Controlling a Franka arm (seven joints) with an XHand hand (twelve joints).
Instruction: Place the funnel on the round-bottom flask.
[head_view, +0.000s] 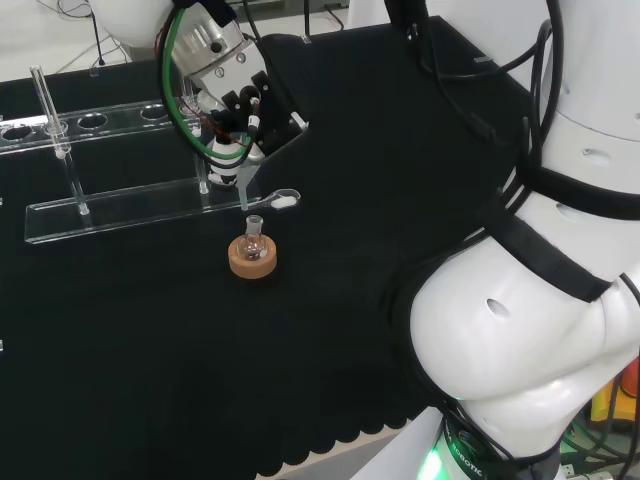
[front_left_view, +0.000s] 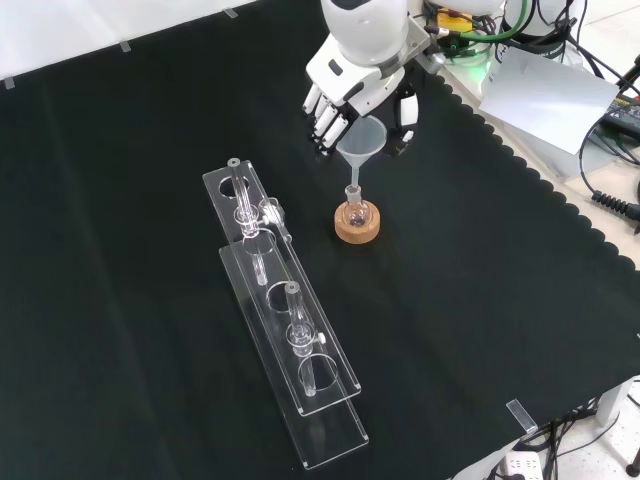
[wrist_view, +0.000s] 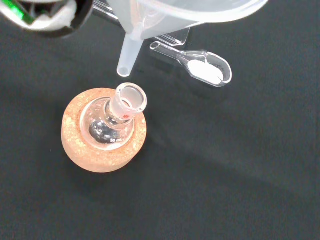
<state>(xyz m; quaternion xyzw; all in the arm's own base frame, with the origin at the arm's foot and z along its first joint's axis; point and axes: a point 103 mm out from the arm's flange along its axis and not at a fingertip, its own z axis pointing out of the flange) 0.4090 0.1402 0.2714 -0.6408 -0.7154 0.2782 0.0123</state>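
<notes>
Presently the funnel (front_left_view: 360, 140) hangs stem-down just above the round-bottom flask (front_left_view: 356, 212), its tip near the flask's open neck but not inserted. The hand (front_left_view: 345, 95) grasps the funnel's cone between curled fingers. The flask sits upright in a cork ring (front_left_view: 357, 229) on the desk (front_left_view: 480, 300), beside a clear rack (front_left_view: 285, 330).

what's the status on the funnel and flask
Hand shut on funnel. Funnel stem just above round-bottom flask neck, not yet in. Flask on cork ring. Nothing blocking.
</notes>
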